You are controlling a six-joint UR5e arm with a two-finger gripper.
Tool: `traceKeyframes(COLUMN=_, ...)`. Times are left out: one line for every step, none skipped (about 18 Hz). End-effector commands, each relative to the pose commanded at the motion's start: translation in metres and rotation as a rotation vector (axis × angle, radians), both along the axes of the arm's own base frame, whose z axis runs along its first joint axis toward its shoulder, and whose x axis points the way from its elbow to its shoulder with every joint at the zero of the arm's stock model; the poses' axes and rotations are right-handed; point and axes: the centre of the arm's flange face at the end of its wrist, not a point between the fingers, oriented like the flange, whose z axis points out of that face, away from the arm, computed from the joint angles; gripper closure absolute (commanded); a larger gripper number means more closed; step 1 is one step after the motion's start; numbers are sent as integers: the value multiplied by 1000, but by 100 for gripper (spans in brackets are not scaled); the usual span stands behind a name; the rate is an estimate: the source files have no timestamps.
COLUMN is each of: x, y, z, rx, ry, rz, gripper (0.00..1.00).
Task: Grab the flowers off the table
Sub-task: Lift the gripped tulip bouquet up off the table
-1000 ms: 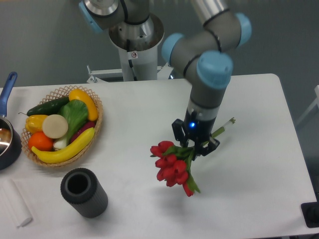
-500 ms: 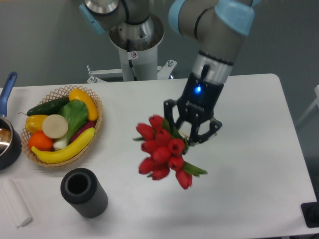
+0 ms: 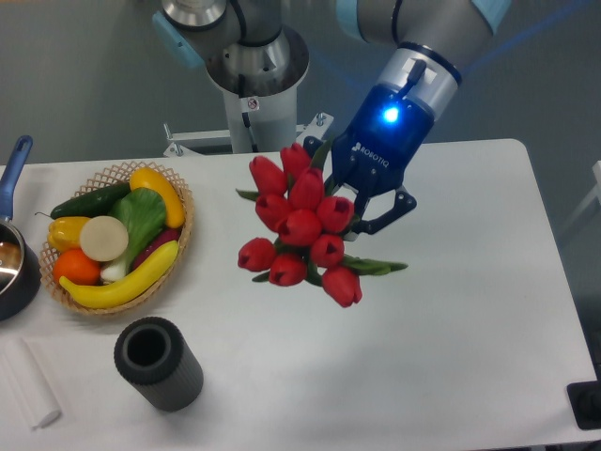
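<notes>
My pincer is closed on the flowers, its dark fingers clamped around the green stems just behind the red heads. On the body above the fingers I can read white lettering, "ROBOTIQ", and a blue light glows bright on the wrist over it. The tulips fan out toward the camera and to the left of my fingers, one bloom hanging lowest at the right edge of the bunch, with a green leaf poking out sideways beside it. The bunch is off the surface, held in the air above its middle.

Compared with half a second ago, I have risen and drawn closer to the camera: the blooms look larger and sit higher in the picture, and my wrist has moved up with them. A second ago the bunch hung low, just over the white top, and the stem ends showed behind my arm; now they are hidden.

Further out to the left stands a wicker basket with a banana, a cucumber and other produce. In front of it is a dark cylinder, upright and open at the top. A blue-handled pan sits at the left edge, and a white roll lies near the front left corner. None of these has shifted.
</notes>
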Motion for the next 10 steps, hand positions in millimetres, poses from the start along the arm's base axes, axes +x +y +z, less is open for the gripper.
traceKeyframes(x=-1, y=-1, z=0, rx=0, ry=0, rz=2, gripper=60)
traceKeyframes(x=-1, y=-1, z=0, rx=3, ry=5, rz=-1, gripper=60)
traceKeyframes(x=-1, y=0, z=0, rx=3, ry=6, rz=-1, gripper=60)
traceKeyframes(x=0, y=0, z=0, rx=6, ry=12, rz=-3, gripper=60)
traceKeyframes(x=0, y=0, z=0, rx=6, ry=12, rz=-3, gripper=60)
traceKeyframes(x=0, y=1, z=0, rx=5, ry=11, rz=-5, gripper=60)
traceKeyframes(x=1, y=1, z=0, rx=5, ry=11, rz=-6, gripper=60)
traceKeyframes(x=2, y=2, z=0, rx=6, ry=12, rz=-8, gripper=60)
traceKeyframes(x=2, y=2, z=0, rx=5, ry=9, rz=-7, gripper=60)
traceKeyframes(x=3, y=3, z=0, rx=5, ry=11, rz=-9, gripper=60)
